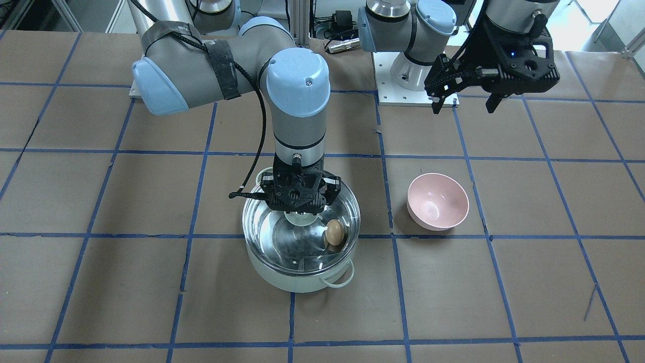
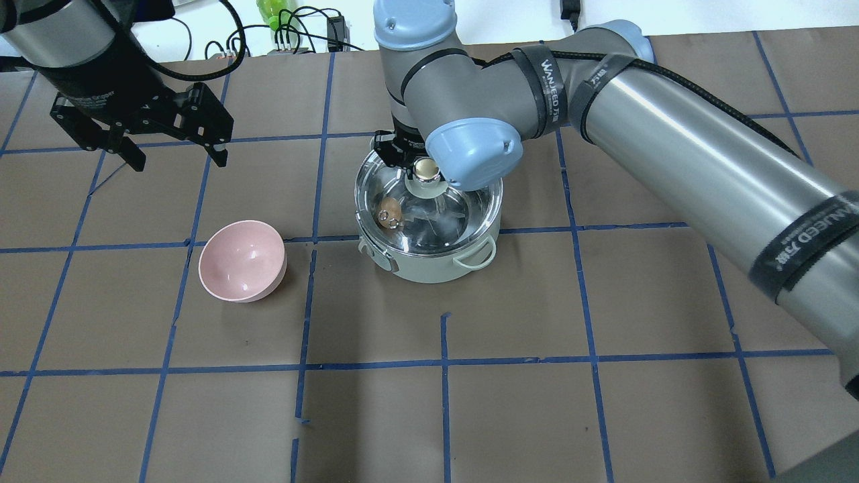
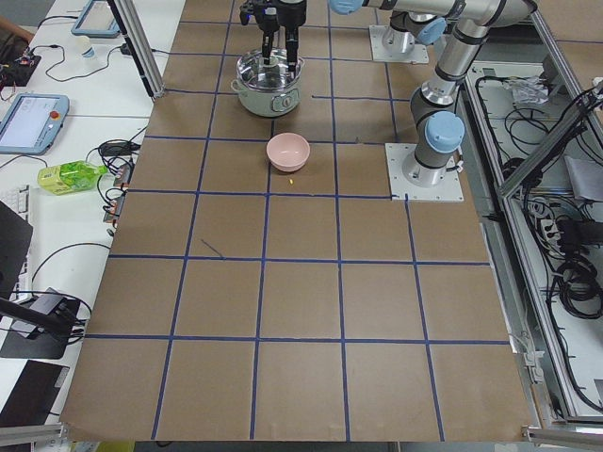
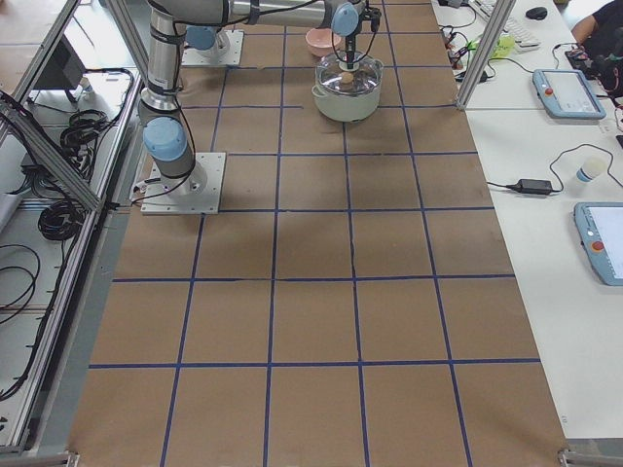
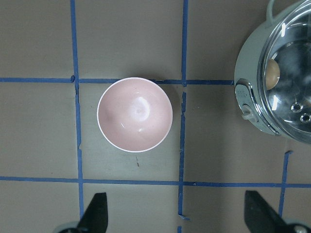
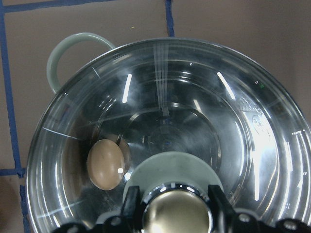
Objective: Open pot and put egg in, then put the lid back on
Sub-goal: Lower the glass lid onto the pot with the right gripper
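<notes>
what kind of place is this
Likely a robotics lab workcell, not a kitchen: left arm and right arm over a table gridded in blue tape, with a teach pendant on the side bench.

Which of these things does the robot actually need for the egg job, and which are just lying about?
Part of the job:
pot
egg, inside the pot
glass lid, over the pot
right gripper, clasping the lid's knob

Just lying about:
pink bowl, empty, beside the pot
left gripper, open, above the table

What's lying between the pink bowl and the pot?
Only bare brown table, crossed by two blue tape lines. The left wrist view shows it best.
</notes>
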Robot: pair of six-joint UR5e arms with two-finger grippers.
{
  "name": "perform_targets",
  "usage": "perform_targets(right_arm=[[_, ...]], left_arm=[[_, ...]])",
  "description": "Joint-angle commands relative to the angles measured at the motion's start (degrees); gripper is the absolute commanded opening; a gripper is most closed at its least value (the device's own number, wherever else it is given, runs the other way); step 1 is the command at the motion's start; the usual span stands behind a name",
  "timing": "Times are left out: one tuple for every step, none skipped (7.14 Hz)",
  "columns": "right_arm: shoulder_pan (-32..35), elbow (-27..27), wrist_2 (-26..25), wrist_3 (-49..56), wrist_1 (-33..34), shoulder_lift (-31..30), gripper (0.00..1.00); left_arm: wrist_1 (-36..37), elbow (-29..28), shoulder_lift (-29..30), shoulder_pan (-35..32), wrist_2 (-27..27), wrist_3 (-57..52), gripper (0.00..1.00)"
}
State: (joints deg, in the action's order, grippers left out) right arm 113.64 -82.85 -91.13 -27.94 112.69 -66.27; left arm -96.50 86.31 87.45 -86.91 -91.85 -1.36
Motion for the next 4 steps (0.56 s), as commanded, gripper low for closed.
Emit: perform_targets(right_arm=[[0.00,-0.03,0.68,0.17,0.24,0.00,0.05],[0.00,-0.03,0.69,0.17,0.33,0.09,0.05],[0.00,-0.12,0.69,0.25,0.68,0.09,0.05],[0.00,-0.12,0.78,1.04,0.69,0.09,0.05]], left_arm=[[0.00,0.00,0.00,-0.01,0.00,-0.05,1.00],[0.00,0.00,0.00,-0.01,0.00,0.04,1.00],[0.00,0.00,0.00,-0.01,0.00,0.04,1.00],[0.00,0.00,0.00,-0.01,0.00,0.04,1.00]])
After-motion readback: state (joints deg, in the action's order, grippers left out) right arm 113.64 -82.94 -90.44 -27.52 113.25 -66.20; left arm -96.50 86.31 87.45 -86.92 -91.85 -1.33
